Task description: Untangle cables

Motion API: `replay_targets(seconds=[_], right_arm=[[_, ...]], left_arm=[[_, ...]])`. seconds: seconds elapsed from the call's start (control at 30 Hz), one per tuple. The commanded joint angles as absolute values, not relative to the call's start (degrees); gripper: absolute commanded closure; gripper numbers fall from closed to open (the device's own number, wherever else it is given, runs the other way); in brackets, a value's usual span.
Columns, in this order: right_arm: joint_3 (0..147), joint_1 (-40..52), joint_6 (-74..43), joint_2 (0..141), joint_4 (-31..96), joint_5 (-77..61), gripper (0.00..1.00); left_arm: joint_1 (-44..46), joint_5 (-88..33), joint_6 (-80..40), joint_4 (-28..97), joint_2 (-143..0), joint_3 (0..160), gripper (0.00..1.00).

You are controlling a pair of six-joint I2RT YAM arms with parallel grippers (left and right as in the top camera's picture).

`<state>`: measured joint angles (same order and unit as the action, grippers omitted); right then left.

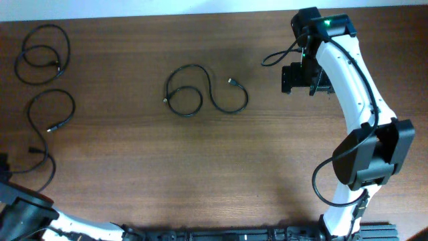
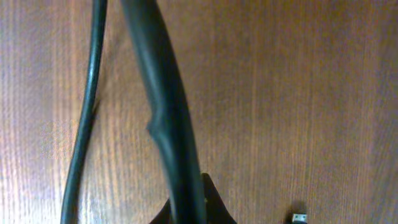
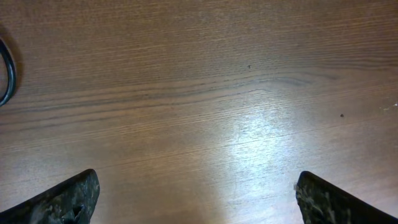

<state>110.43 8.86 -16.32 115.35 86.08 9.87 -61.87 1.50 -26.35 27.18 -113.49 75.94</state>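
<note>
Three thin black cables lie apart on the wooden table. One is a double loop at the far left, one trails below it toward the left edge, and one is a loose loop in the middle. My right gripper is open and empty over bare wood to the right of the middle cable, and its fingers show wide apart in the right wrist view. My left gripper looks shut, with a black cord running up from its tips. A thinner cord and a small plug lie beside it.
The left arm sits at the bottom left corner, its gripper off the overhead view's edge. The right arm's white links cross the right side, with a black arm wire looping beside the wrist. A bit of black cord shows at the right wrist view's left edge.
</note>
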Motion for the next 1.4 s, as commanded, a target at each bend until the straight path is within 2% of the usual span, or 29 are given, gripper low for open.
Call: replay_targets(seconds=[0.0, 0.07, 0.1, 0.13, 0.2, 0.33, 0.43, 0.47, 0.57, 0.67, 0.77, 0.83, 0.9, 1.0, 1.17, 1.37], right_arm=[[110.45, 8.60, -16.51, 115.02, 86.08, 10.79, 0.01], [110.45, 8.60, -16.51, 115.02, 86.06, 10.79, 0.02], [110.45, 8.60, -16.51, 115.02, 86.06, 10.79, 0.01], [110.45, 8.60, -16.51, 115.02, 86.06, 10.79, 0.02], [110.45, 8.60, -16.51, 115.02, 86.06, 10.79, 0.02], [110.45, 8.60, -16.51, 115.02, 86.08, 10.79, 0.01], [110.45, 8.60, -16.51, 115.02, 86.06, 10.79, 0.02], [110.45, 8.60, -16.51, 115.02, 86.08, 10.79, 0.02], [110.45, 8.60, -16.51, 115.02, 86.06, 10.79, 0.02], [110.45, 8.60, -16.51, 115.02, 86.08, 10.79, 0.02], [110.45, 8.60, -16.51, 115.02, 86.08, 10.79, 0.02], [110.45, 8.60, -16.51, 115.02, 86.08, 10.79, 0.01], [110.45, 8.60, -16.51, 115.02, 86.06, 10.79, 0.02], [110.45, 8.60, -16.51, 115.02, 86.06, 10.79, 0.01], [110.45, 8.60, -16.51, 115.02, 86.06, 10.79, 0.01], [110.45, 8.60, -16.51, 115.02, 86.06, 10.79, 0.01]], left_arm=[[-60.95, 2.74, -19.94, 24.12, -116.60, 75.79, 1.00], [-60.25, 2.76, -19.18, 23.59, -118.78, 75.79, 1.00], [-60.14, 2.87, -19.16, 23.24, -119.70, 75.79, 0.89], [-60.20, 3.81, -19.16, 23.14, -119.92, 75.79, 0.69], [-60.20, 7.46, -19.16, 23.22, -119.77, 75.92, 0.58], [-59.94, 7.09, -20.36, 25.58, -116.92, 78.61, 0.46], [-59.61, 0.47, -23.90, 24.71, -111.85, 79.96, 0.05], [-59.48, -1.78, -24.32, 24.10, -109.62, 79.96, 0.01], [-58.35, -1.80, -25.21, 25.45, -107.46, 79.96, 0.00], [-56.25, -4.84, -26.30, 26.24, -105.73, 79.96, 0.10], [-51.79, -4.80, -26.28, 25.23, -99.74, 79.96, 0.09], [-46.63, -12.25, -26.06, 24.84, -95.57, 79.96, 0.07], [-40.05, -20.49, -26.09, 23.57, -95.29, 79.94, 0.07], [-26.85, -20.62, -22.52, 24.36, -97.54, 79.92, 0.10], [-5.93, -18.94, -20.69, 22.74, -105.34, 79.92, 0.10], [11.38, -17.10, -20.75, 18.52, -114.61, 79.92, 0.10]])
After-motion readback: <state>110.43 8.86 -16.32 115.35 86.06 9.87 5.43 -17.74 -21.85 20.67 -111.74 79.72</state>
